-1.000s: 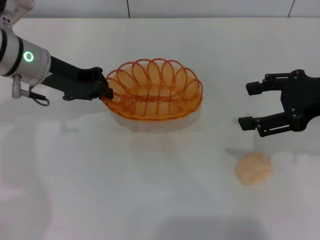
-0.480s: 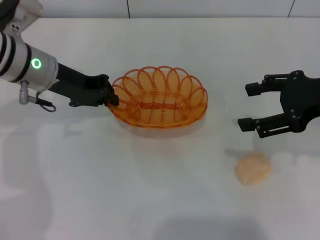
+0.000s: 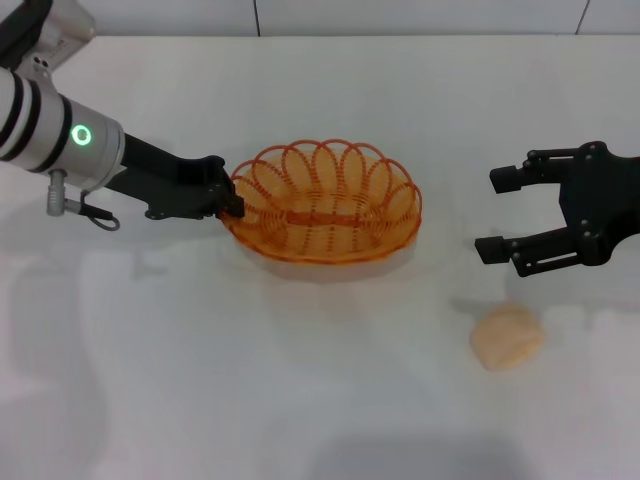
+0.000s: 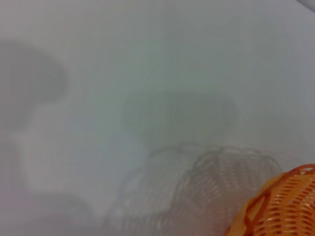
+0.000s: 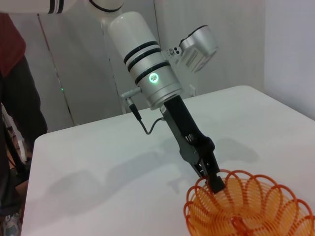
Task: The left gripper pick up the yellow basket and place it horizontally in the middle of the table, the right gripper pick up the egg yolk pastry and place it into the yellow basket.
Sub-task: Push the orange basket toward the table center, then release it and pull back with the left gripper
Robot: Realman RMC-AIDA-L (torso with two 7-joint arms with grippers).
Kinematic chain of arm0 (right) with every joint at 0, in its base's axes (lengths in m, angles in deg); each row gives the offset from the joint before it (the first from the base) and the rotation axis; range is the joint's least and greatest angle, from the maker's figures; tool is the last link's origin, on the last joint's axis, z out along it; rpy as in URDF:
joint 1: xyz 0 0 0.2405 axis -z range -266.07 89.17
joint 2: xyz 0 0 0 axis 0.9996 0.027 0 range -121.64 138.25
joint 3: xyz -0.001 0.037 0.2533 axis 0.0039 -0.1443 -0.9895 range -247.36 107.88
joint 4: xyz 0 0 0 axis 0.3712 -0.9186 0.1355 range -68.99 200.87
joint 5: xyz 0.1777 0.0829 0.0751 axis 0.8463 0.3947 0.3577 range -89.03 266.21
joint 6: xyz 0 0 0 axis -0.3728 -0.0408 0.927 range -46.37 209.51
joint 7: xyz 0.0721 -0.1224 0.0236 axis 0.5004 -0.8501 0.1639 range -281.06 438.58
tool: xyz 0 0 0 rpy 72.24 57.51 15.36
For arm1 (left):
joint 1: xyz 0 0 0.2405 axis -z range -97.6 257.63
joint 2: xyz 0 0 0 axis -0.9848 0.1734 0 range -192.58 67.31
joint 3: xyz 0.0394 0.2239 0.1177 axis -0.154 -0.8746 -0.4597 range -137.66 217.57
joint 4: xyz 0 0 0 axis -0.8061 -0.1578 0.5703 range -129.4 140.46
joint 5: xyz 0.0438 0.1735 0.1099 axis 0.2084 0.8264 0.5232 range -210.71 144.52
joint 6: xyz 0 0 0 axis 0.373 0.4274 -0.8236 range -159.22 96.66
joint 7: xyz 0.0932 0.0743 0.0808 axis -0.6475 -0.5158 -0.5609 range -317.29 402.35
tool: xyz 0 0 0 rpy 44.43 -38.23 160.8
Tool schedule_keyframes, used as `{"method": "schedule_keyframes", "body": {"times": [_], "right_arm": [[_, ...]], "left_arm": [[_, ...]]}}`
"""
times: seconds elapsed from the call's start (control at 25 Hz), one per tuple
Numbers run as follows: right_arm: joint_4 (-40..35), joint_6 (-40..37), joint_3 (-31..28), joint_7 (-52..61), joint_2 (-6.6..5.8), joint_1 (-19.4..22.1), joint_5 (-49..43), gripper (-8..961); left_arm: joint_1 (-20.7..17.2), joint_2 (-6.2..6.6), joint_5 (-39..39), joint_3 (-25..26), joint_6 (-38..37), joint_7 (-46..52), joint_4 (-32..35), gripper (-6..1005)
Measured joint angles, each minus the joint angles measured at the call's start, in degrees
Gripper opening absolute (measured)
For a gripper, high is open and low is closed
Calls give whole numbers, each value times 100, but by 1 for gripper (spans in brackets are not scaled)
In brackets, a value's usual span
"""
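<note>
White and plain, the flat tabletop (image 3: 330,400) carries the whole scene. Largest on it is the oval orange-yellow wire basket with the looped scalloped rim (image 3: 325,203), whose long axis runs straight away from the fingertips of the left gripper (image 3: 232,203), the black two-fingered claw on the silver-grey arm with the green ring light. That claw is clamped on the rim loops at the basket's near end, so the whole basket extends beyond its fingers toward the other arm; the shadow underneath suggests it is just clear of the tabletop, though that is not certain. The right gripper (image 3: 500,213), a black claw, hangs with its jaws spread and empty, well apart from the basket's far end. Smallest is the pale cream-yellow rounded egg yolk pastry (image 3: 508,337), which lies on the tabletop near and just short of those open fingertips, toward the robot. The right arm is therefore plainly the nearer one for the pastry.
</note>
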Motion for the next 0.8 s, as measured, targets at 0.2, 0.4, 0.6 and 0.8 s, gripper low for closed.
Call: {"method": "schedule_keyframes", "body": {"times": [0.2, 0.4, 0.6, 0.8], "right_arm": [[1, 0, -1, 0, 1, 0, 0, 857], [0, 0, -4, 0, 7, 2, 0, 857], [0, 0, -17, 0, 9, 8, 0, 857], [1, 0, -33, 0, 9, 15, 0, 856]], "left_arm": [[-6, -3, 0, 0, 27, -12, -65, 83], [-9, -3, 0, 3, 23, -58, -68, 83], [-35, -18, -133, -7, -25, -206, -68, 84], [-62, -15, -255, -3, -40, -278, -67, 109]]}}
